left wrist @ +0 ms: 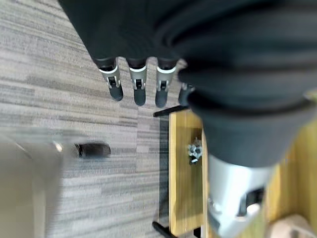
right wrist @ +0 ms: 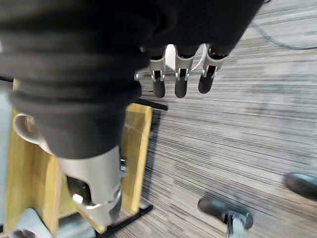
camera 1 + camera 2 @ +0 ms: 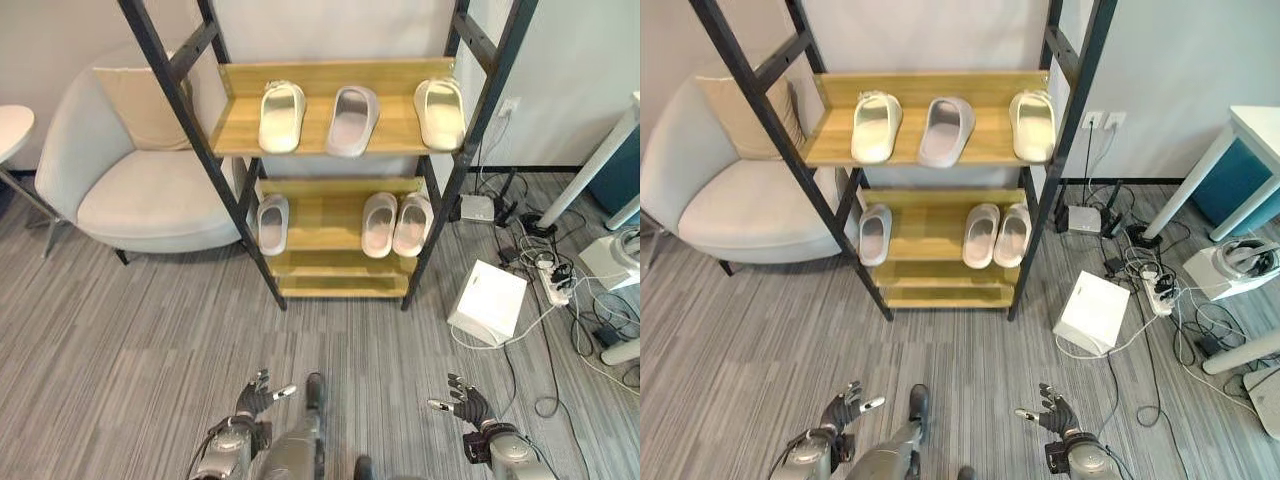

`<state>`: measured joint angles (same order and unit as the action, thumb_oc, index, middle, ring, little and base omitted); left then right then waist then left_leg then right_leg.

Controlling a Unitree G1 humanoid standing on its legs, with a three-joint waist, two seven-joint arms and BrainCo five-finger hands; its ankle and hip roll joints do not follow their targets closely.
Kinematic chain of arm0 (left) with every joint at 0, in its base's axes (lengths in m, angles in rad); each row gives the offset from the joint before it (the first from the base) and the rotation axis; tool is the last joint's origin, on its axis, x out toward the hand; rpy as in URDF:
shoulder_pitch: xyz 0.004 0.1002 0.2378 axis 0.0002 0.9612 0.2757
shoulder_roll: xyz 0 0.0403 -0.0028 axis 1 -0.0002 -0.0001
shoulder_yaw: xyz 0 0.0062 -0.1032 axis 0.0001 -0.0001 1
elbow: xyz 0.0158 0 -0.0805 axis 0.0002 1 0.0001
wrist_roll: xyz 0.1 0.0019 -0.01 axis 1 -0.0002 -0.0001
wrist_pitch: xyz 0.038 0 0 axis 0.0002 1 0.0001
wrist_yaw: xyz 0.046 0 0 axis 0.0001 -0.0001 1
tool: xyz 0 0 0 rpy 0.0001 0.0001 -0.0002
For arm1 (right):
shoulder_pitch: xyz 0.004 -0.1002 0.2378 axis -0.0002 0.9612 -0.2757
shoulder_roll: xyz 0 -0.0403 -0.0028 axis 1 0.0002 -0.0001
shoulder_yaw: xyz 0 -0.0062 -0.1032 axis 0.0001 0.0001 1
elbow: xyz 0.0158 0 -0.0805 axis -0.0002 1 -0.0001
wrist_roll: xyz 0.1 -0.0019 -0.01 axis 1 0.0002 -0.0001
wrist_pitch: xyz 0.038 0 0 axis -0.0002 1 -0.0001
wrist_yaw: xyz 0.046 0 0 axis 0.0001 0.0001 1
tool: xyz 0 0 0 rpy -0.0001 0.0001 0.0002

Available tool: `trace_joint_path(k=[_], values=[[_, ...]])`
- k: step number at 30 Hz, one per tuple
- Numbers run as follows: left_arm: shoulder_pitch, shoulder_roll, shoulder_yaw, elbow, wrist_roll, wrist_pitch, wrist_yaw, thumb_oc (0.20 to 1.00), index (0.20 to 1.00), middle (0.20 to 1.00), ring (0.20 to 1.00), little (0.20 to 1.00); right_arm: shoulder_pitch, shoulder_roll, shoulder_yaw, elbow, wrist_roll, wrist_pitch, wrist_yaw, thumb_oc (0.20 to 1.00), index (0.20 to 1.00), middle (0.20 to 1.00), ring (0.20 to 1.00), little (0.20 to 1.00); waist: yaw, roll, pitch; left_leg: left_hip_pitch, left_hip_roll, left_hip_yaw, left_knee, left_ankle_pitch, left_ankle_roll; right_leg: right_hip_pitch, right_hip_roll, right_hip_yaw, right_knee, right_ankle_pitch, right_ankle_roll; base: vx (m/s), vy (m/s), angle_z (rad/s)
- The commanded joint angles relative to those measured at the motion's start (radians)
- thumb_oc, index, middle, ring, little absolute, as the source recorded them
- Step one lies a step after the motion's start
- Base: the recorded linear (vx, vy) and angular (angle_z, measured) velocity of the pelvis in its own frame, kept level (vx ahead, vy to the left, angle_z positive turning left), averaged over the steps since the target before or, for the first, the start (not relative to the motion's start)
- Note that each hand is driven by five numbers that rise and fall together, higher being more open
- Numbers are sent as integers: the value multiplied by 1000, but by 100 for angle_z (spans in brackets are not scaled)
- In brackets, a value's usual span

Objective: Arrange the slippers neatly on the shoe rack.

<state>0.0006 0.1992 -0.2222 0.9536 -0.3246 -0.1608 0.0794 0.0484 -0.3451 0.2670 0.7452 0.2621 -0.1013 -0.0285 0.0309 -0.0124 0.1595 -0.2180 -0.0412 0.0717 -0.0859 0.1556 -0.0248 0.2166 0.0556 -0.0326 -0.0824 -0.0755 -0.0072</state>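
Left eye view: the shoe rack (image 3: 235, 140) carries three slippers (image 3: 352, 120) on its top shelf and three more on the middle shelf (image 3: 320, 222), one apart at the left end, two paired at the right. Bare carpet (image 3: 150, 330) lies before it. Right eye view: the left hand (image 3: 845, 408) and right hand (image 3: 1053, 410) hang low, fingers spread, empty. Wrist views: straight fingers over carpet by the rack's bottom edge.

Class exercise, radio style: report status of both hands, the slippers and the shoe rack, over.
Left hand open, right hand open, both low and holding nothing. Six slippers on the shoe rack, three per shelf, unevenly spaced. White box on floor beside rack.
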Motion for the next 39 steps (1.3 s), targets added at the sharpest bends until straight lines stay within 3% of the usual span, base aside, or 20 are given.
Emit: trace_joint_path(k=[1,3,5,8,9,10,11,17,22,24,28,30,37,38,39], values=[[-59,17,11,-31,16,-30,5,1000,1000,1000,1000,1000,-2,-8,-7,-87,-10,-26,17,1000,1000,1000,1000,1000,5,-16,-21,99,17,-7,44,-53,-19,-71,-144,0,110,-24,128,256,139,-12],[-60,21,16,-26,15,-30,7,1000,1000,1000,1000,1000,-6,1,-5,-88,-10,-27,19,1000,1000,1000,1000,1000,10,-24,-18,119,12,10,51,-77,3,-122,-163,12,210,7,153,165,112,-13],[-64,28,18,-41,5,-30,9,1000,1000,1000,1000,1000,-12,3,-7,-99,-14,-27,20,1000,1000,1000,1000,1000,12,-27,1,145,3,17,51,-96,25,-199,-188,21,348,85,177,147,109,-18],[-79,41,17,-59,4,-33,17,1000,1000,1000,1000,1000,-15,8,-6,-96,-10,-28,14,1000,1000,1000,1000,1000,3,-16,25,187,9,13,36,-118,30,-292,-204,-2,426,116,165,175,57,20],[-88,51,19,-60,-4,-38,20,1000,1000,1000,1000,1000,-15,7,-12,-102,-3,-28,16,1000,1000,1000,1000,1000,-10,-11,37,211,18,5,28,-127,20,-340,-191,-29,353,104,153,489,-175,15],[-116,55,17,-47,-5,-39,24,1000,1000,1000,1000,1000,-3,5,-20,-101,9,-32,11,1000,1000,1000,1000,1000,-52,-21,53,269,17,-40,22,-159,1,-385,-146,-3,170,135,162,610,-341,-3],[-109,52,9,-59,4,-39,17,1000,1000,1000,1000,1000,22,3,-27,-111,9,-30,15,1000,1000,1000,1000,1000,-60,-29,37,286,25,-50,34,-179,-8,-336,-142,-17,119,136,154,521,-355,37],[-100,43,-5,-67,6,-33,4,1000,1000,1000,1000,1000,22,-16,-24,-110,20,-34,22,1000,1000,1000,1000,1000,-54,-21,26,260,54,-83,91,-179,-38,-275,-115,-37,93,103,117,102,-157,68],[-108,47,-22,-96,3,-35,7,1000,1000,1000,1000,1000,13,-35,-28,-111,35,-39,20,1000,1000,1000,1000,1000,-51,-26,46,190,48,-116,204,-159,-63,-259,-114,-55,96,83,99,-3,-60,23],[-120,43,-33,-88,0,-34,8,1000,1000,1000,1000,1000,8,-52,-40,-114,33,-38,11,1000,1000,1000,1000,1000,-51,-31,51,155,110,-85,130,-130,-66,-251,-136,-68,87,83,112,4,87,19],[-123,40,-41,-71,10,-33,9,1000,1000,1000,1000,1000,5,-57,-44,-118,32,-35,10,1000,1000,1000,1000,1000,-55,-19,37,168,131,-101,76,-118,-75,-265,-146,-56,90,80,127,27,102,10],[-120,33,-43,-57,13,-33,5,1000,1000,1000,1000,1000,12,-47,-52,-118,29,-32,12,1000,1000,1000,1000,1000,-66,-3,18,203,115,-60,16,-117,-68,-267,-160,-43,78,92,137,46,287,-38],[-135,51,-36,-57,21,-38,8,1000,1000,1000,1000,1000,0,-14,-28,-135,1,-28,14,1000,1000,1000,1000,1000,-63,-32,26,236,70,10,-1,-154,-28,-298,-190,22,57,165,179,-54,167,-35],[-162,67,-28,-63,16,-40,22,1000,1000,1000,1000,1000,-24,-13,2,-190,-33,-32,9,1000,1000,1000,1000,1000,-58,-45,43,215,68,43,-1,-145,-25,-341,-194,30,45,203,203,-208,71,-35],[-175,75,-26,-66,18,-39,25,1000,1000,1000,1000,1000,-31,-21,18,-228,-61,-32,13,1000,1000,1000,1000,1000,-55,-42,51,202,75,46,-1,-133,-22,-350,-191,32,75,184,204,-263,71,-46]])
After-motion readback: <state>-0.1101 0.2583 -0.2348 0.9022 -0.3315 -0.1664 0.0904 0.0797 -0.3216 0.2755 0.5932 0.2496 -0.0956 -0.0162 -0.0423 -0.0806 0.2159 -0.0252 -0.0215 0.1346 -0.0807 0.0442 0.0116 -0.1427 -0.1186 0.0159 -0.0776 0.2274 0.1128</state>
